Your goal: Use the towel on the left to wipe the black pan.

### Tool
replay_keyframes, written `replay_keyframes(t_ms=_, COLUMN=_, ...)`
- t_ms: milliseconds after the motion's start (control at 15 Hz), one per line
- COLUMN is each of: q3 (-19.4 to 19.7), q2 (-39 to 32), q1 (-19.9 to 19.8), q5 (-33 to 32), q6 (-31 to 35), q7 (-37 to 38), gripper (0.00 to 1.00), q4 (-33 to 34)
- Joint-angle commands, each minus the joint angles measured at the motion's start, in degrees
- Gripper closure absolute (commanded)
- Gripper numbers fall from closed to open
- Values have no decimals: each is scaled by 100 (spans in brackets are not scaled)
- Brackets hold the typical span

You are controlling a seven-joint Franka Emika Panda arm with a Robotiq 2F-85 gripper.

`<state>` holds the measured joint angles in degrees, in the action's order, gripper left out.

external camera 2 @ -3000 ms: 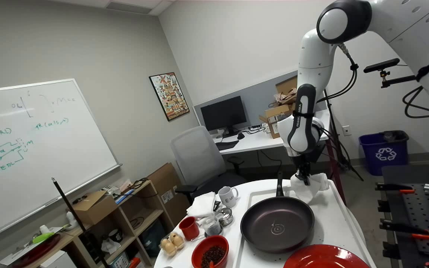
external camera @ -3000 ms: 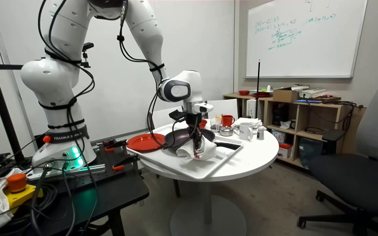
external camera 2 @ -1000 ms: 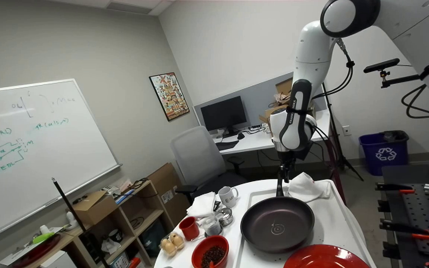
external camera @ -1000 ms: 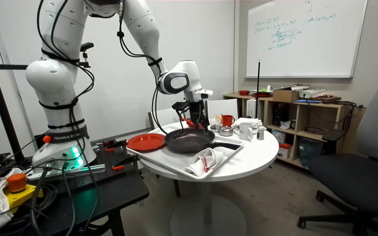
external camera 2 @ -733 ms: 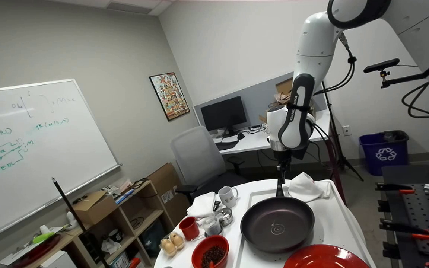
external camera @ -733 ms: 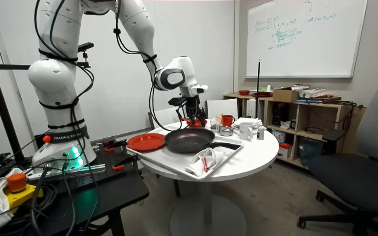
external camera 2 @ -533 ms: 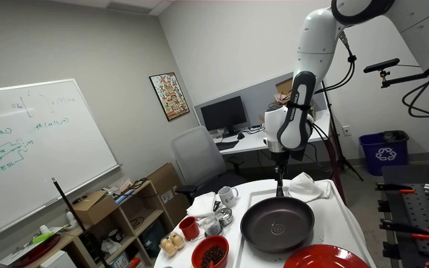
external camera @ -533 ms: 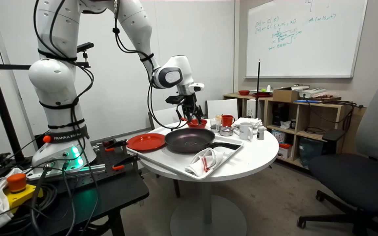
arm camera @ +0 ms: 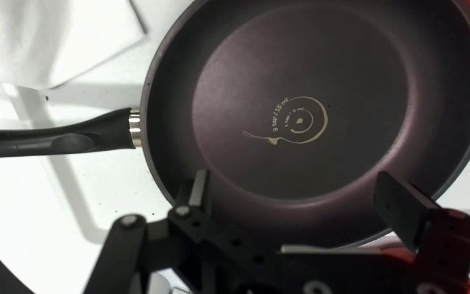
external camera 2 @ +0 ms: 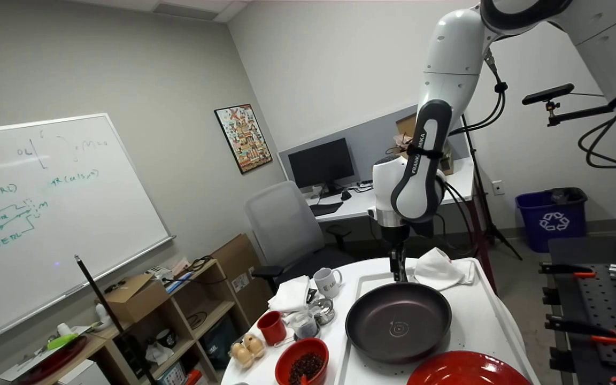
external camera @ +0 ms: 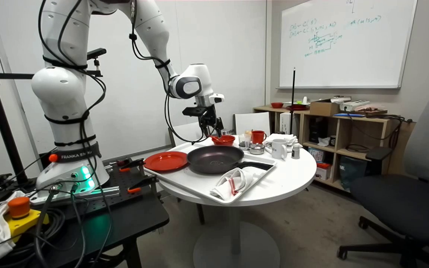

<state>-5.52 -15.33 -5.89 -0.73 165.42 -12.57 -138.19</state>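
Observation:
The black pan (external camera: 215, 160) sits on a white tray, its handle reaching toward the towel; the wrist view shows the pan (arm camera: 300, 73) from above with a pale spoon print inside. Crumpled beside that handle lies the towel (external camera: 233, 182), white with a reddish stripe; it is also in an exterior view as a white heap (external camera 2: 439, 270). At the upper left of the wrist view a blurred piece of the towel (arm camera: 55, 36) shows. My gripper (arm camera: 292, 173) hovers above the pan's edge, away from the towel, its fingers (arm camera: 400, 208) wide apart with nothing between them.
The white tray (external camera: 196, 178) also carries a red plate (external camera: 165, 161). Around it stand a red bowl (external camera 2: 289, 353) of dark bits, a red mug (external camera 2: 271, 328), a white mug (external camera 2: 327, 282), eggs (external camera 2: 246, 350) and folded white cloth (external camera 2: 289, 294).
Three seconds ago my gripper was down at the bunched-up towel. The towel now lies released on the tray, and the gripper has risen and moved away from it, toward the red bowl's side.

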Motion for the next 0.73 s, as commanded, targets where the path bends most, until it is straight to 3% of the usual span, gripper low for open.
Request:
replay_keyframes(t_ms=0, q3=53, q2=2, q1=66, q5=38, q6=-6, q7=-26, gripper=0, q4=4)
replay_keyframes(t_ms=667, q3=50, q2=2, q1=32, q5=39, q6=-6, q7=-79, gripper=0, q4=4)
